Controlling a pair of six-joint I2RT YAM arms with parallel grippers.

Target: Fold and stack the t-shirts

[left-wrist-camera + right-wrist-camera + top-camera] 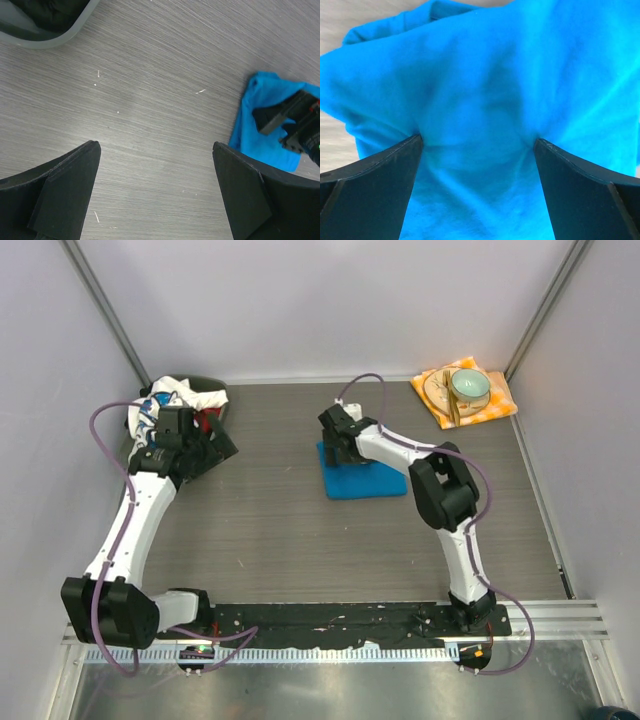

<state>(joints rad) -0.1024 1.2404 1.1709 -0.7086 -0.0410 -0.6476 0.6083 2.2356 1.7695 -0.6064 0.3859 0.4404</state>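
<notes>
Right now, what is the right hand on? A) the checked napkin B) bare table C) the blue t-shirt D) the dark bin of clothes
C: the right wrist view shows the open right hand with both fingertips dimpling the blue t-shirt.

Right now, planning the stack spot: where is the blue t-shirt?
Top view: the blue t-shirt lies near the middle of the table, slightly right, under the open right gripper, which presses into it.
</notes>
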